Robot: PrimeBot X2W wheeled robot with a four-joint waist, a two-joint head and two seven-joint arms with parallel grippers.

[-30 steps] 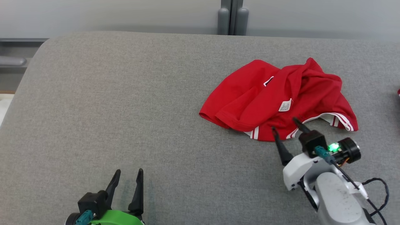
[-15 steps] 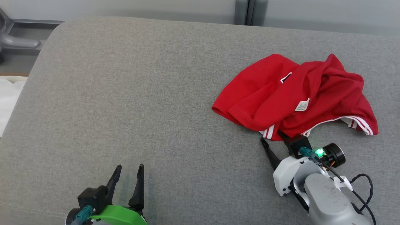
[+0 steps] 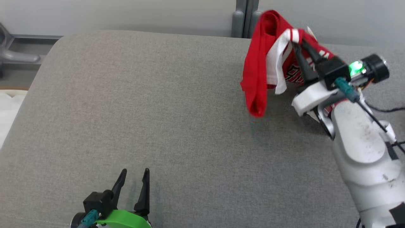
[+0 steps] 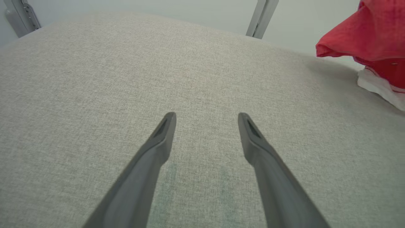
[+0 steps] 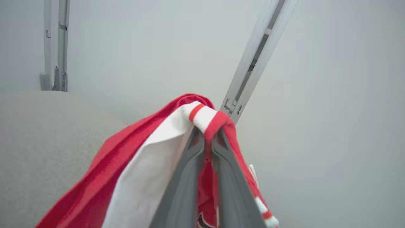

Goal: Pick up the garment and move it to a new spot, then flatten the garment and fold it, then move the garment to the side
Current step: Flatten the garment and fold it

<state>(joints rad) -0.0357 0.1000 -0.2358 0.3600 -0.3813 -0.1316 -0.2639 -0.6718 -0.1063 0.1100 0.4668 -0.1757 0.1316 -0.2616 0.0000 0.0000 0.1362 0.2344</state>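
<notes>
Red garment (image 3: 254, 72) hangs aloft at the frame's upper right, pinched shut in the right gripper (image 3: 296, 42).
Pickup looks done; 4 steps remain: placing, flattening, folding, moving aside. At lower left the left gripper (image 3: 134, 172) sits open over the grey padded surface (image 3: 158, 110).

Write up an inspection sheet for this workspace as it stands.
Surface: grey fabric pad, rounded corners.
Job's things: red garment with white striped trim, hanging in the air from the right gripper.
Clutter: nothing seen.
Grippers: left gripper open, at the pad's near edge; right gripper shut on the garment's trim.
Cables: black cable beside the right arm.
Surroundings: pale wall, grey post behind the pad.
</notes>
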